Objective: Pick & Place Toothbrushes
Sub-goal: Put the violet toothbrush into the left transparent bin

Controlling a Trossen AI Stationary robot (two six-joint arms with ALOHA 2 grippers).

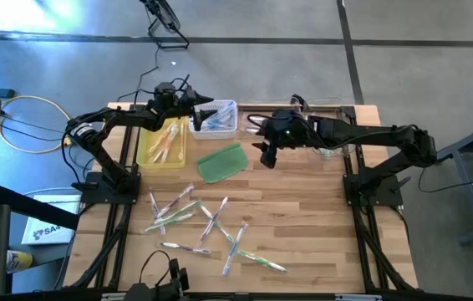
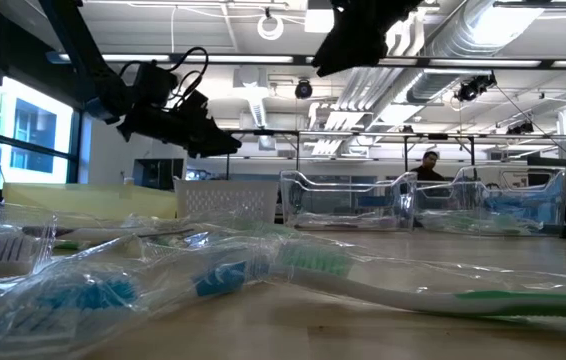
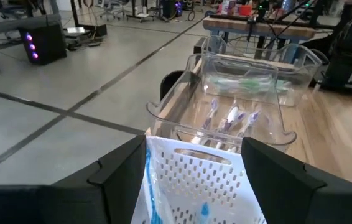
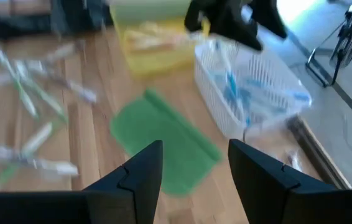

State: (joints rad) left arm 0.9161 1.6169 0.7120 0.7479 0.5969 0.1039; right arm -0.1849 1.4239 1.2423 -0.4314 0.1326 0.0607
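Note:
Several wrapped toothbrushes (image 1: 195,221) lie loose on the near half of the wooden table; the low view shows them close up (image 2: 293,270). My left gripper (image 1: 209,104) hovers open above the white perforated basket (image 3: 194,180), which holds blue toothbrushes (image 4: 235,93). Nothing is between its fingers. My right gripper (image 1: 267,159) hangs open and empty above the table, just right of the flat green pad (image 4: 163,143). A yellow tray (image 1: 163,144) beside the basket holds more toothbrushes.
Clear plastic bins (image 3: 244,93) stand along the far edge to the right of the basket, with purple (image 3: 232,118) and green toothbrushes inside. Cables trail off the table's far left. A person (image 2: 428,165) sits in the room behind.

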